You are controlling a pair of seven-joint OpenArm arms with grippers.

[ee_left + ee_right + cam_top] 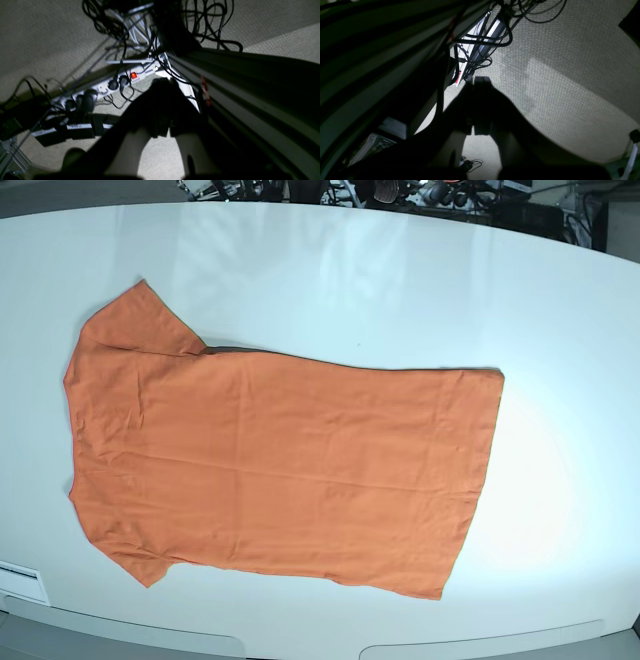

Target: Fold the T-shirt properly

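A: Orange, thin, plain short-sleeved T-shirt [270,465] lies spread flat on the glossy white table [400,290], collar end toward the base view's left, hem toward its right. One sleeve points to the far left corner, the other to the near left edge. The neckline itself is hard to make out.

B: Where are the arms?

A: Neither arm appears in the base view. Each wrist camera looks down past the table's edge at grey woven carpet [557,82]. The left claw [166,82] shows only as a black silhouette, its tips pressed together with nothing between them. The right claw [476,80] is likewise a dark shape, tips closed and empty.

B: What else is legible?

A: In the left wrist view, a white power strip [112,85] with a lit red switch [134,75] lies on the floor among tangled black cables [120,22]. The table's underside fills that view's right in deep shadow. Details there cannot be read.
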